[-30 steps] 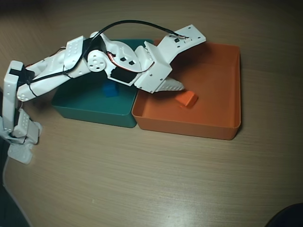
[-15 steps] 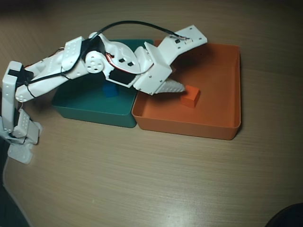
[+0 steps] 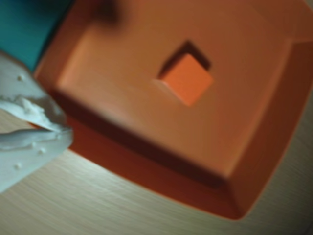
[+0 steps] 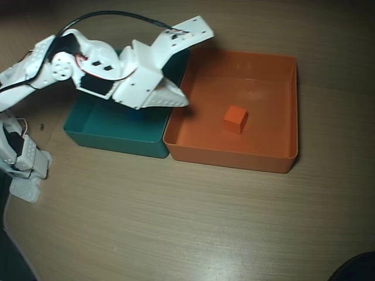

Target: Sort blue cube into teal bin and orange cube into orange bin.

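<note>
In the wrist view the white jaws [image 3: 58, 129] sit at the left edge, largely cut off by the frame; the two tips that show nearly meet, with nothing between them, and the picture is blurred throughout. Past them the wooden surface [image 3: 122, 205] runs under the orange bin [image 3: 146, 161], whose near wall and corner are soft with blur. The orange cube [image 3: 188, 78] rests alone on the bin's floor, apart from every wall. A sliver of the teal bin [image 3: 22, 29] shows at the top left, most of its inside out of frame.

In the overhead view the arm's gripper [image 4: 181, 103] hangs over the seam where the two bins touch, and its body covers much of the teal bin [image 4: 111, 137]. The blue cube cannot be made out there; only a faint bluish patch shows under the wrist housing. The orange cube [image 4: 235, 119] lies near the middle of the orange bin [image 4: 234, 158].
</note>
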Controlling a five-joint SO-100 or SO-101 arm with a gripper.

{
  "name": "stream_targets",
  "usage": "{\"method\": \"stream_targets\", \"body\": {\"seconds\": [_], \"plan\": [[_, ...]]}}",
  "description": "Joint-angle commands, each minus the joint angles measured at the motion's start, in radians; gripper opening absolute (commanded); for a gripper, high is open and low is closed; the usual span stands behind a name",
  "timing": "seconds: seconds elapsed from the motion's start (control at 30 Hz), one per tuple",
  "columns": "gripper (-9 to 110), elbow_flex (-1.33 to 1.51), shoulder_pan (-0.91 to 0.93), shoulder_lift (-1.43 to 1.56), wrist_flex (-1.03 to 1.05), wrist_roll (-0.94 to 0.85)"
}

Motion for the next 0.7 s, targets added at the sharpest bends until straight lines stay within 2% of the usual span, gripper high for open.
{"method": "stream_targets", "body": {"seconds": [0.0, 0.2, 0.67], "plan": [[-5, 0.083, 0.025, 0.210, -0.002, -0.008], [-5, 0.179, 0.060, 0.359, -0.017, -0.006], [-5, 0.178, 0.103, 0.462, -0.015, -0.009]]}}
